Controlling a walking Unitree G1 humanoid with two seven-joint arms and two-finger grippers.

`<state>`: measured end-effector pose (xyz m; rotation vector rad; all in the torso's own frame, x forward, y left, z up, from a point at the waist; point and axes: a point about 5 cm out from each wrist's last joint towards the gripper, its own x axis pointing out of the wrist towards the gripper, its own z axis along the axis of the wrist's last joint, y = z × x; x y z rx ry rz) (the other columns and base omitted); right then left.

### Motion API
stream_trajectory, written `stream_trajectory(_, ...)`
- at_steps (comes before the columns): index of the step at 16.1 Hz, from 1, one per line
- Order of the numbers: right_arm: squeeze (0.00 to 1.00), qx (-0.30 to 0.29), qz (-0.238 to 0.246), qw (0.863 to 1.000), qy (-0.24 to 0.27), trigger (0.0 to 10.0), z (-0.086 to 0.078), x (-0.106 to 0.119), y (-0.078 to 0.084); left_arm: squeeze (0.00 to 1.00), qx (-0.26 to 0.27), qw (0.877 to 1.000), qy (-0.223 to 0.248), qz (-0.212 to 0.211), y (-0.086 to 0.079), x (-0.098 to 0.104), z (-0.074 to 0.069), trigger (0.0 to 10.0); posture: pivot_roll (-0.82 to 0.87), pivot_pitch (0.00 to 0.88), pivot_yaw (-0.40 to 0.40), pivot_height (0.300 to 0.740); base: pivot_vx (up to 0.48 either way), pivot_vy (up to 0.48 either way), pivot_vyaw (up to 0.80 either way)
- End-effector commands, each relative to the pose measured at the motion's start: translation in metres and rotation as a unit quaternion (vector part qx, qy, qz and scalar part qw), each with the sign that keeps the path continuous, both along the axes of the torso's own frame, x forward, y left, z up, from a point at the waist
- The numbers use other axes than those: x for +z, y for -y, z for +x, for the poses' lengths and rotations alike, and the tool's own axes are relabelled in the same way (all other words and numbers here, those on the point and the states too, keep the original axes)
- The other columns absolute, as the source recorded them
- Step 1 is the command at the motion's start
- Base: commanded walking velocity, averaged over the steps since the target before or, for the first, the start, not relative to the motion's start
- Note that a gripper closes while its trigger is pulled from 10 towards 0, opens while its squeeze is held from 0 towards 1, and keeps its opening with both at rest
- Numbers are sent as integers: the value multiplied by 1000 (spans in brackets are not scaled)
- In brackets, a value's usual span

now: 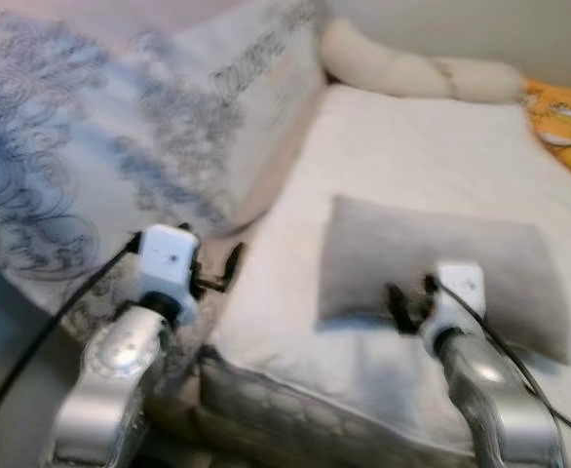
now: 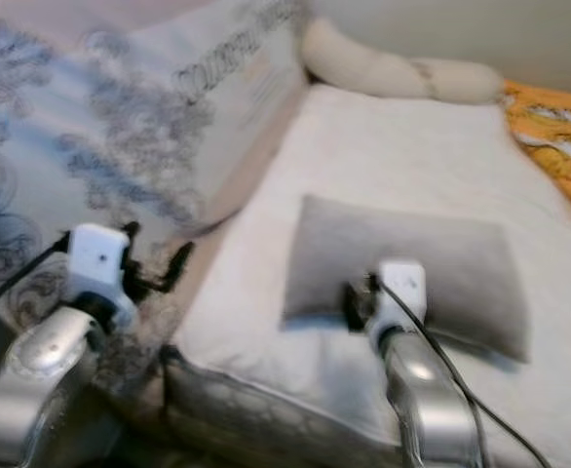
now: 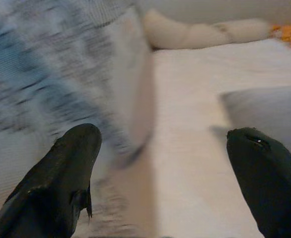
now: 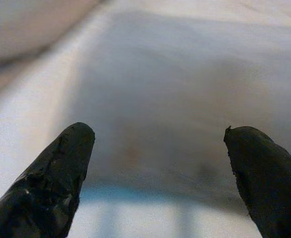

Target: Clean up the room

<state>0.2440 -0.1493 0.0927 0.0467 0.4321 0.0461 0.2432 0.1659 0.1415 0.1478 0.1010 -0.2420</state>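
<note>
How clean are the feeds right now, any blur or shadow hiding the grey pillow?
Eye views: mild motion blur, grey pillow readable on the white mattress. Left wrist view: the patterned duvet is heavily smeared; left hand open. Right wrist view: soft focus, pillow casts a dark shadow along its near edge; right hand open.

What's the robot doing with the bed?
The robot is tidying a bed. Its right tool is open at the near edge of a grey pillow lying flat on the white mattress, not holding it yet. Its left tool is open too, beside a big patterned cover draped on the left.
</note>
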Motion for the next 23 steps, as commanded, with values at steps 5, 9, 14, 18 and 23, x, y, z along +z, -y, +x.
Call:
stream_trajectory(5,0,-5,-9,1000,-2,10000,-1,-1,9,0,-20,1000,11,-10,12,5,5,10000,36,0,-15,740,311,0,0)
stream_trajectory(9,0,7,-18,1000,-3,10000,0,1,5,0,-15,1000,2,-12,7,3,6,10000,22,0,-21,740,0,0,0)
stream_trajectory(14,0,-2,-17,1000,-12,10000,-3,-4,3,0,-29,1000,-9,-2,7,1,9,10000,15,0,2,740,0,0,0)
stream_trajectory(18,690,3,-15,1000,-11,10000,6,-3,7,1000,-56,997,-42,-36,8,-5,20,10000,22,0,-20,740,0,0,0)
stream_trajectory(23,1000,40,-30,998,-23,10000,15,-4,10,1000,-102,987,-98,-81,13,-19,58,10000,1,0,-35,740,0,0,0)
